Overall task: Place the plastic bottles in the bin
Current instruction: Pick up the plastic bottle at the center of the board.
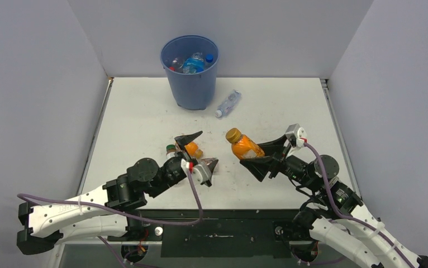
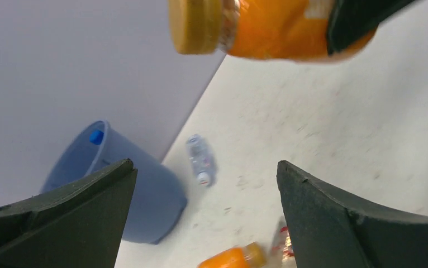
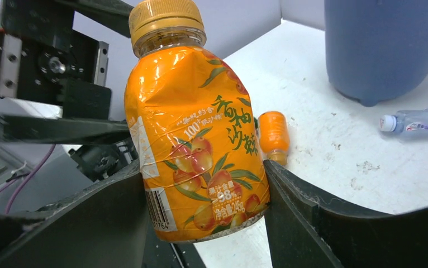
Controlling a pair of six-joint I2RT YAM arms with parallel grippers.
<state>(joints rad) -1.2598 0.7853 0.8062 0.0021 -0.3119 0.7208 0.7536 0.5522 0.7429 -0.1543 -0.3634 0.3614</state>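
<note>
My right gripper point(image 1: 251, 155) is shut on an orange juice bottle point(image 1: 244, 146) with a yellow cap and holds it above the table, its base between the fingers point(image 3: 203, 167). My left gripper point(image 1: 208, 147) stands wide open just left of it with nothing between its fingers point(image 2: 205, 163). Under it lie a small orange bottle point(image 1: 191, 149) and a dark-capped bottle point(image 1: 170, 149). A clear bottle point(image 1: 228, 103) lies beside the blue bin point(image 1: 189, 84), which holds several bottles. The left wrist view shows the held bottle point(image 2: 273, 28) overhead.
White walls close off the table at the back and both sides. The bin stands against the back wall, left of centre. Purple cables trail from both arms near the table's front edge point(image 1: 223, 207).
</note>
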